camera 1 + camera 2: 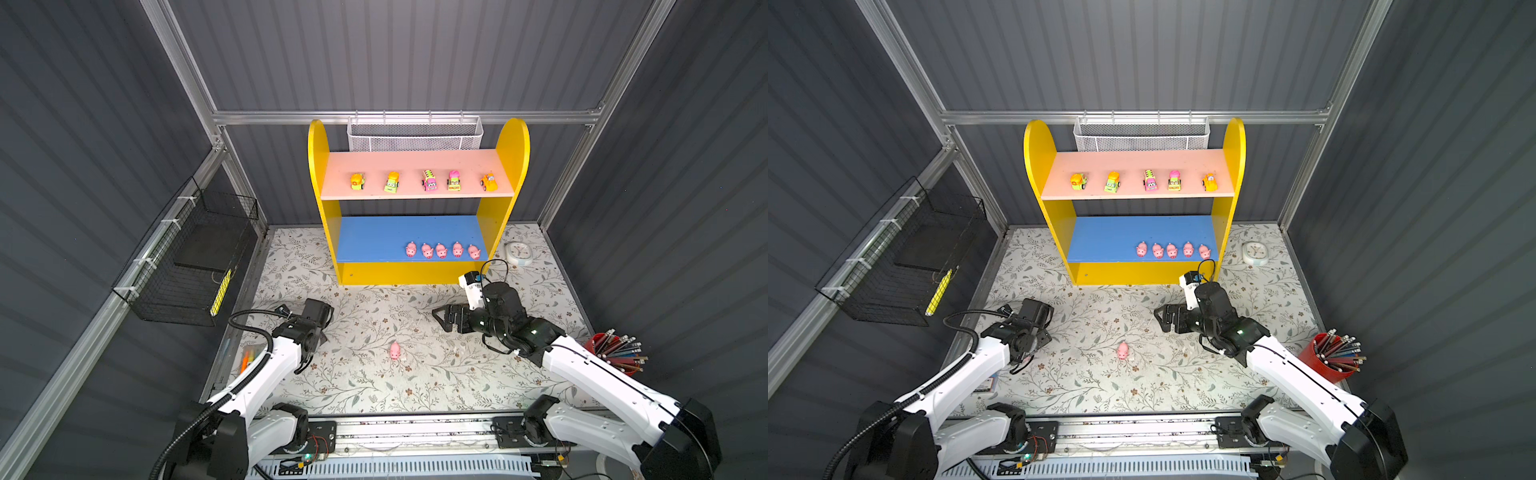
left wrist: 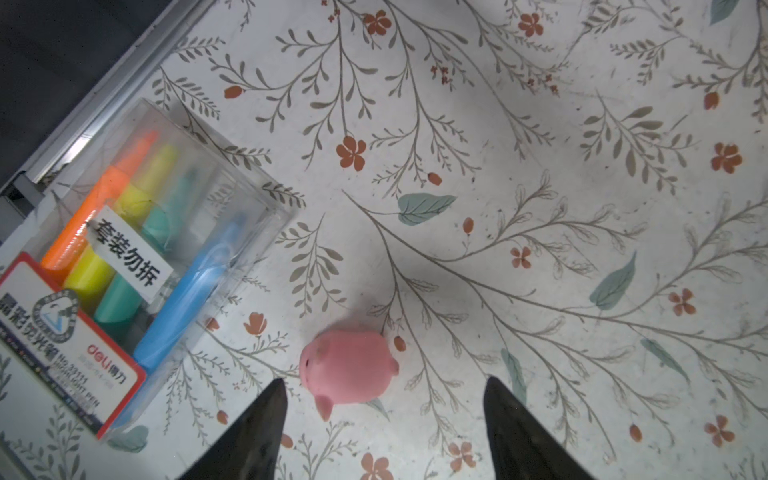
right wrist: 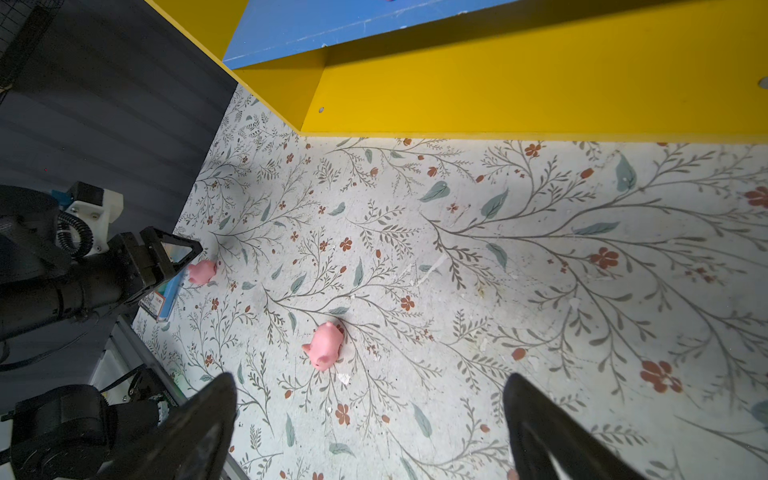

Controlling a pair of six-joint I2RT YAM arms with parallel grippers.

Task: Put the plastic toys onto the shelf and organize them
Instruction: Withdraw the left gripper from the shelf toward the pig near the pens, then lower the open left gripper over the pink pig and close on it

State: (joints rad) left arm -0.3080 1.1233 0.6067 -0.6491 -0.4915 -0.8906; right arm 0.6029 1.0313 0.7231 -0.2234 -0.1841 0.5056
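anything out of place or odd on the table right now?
Two pigs are off the shelf: the mid-table pig and a second pig beside the highlighter pack. The shelved pigs and vehicles stand in rows.

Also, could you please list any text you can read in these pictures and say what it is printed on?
"套装勿拆": white sticker on the clear plastic highlighter pack.
"deli": the pack's red-edged card label.
"HIGHLIGHT PEN": same label, faint.
Other print on that label: too blurred.
Numerals on the round white clock: too small.
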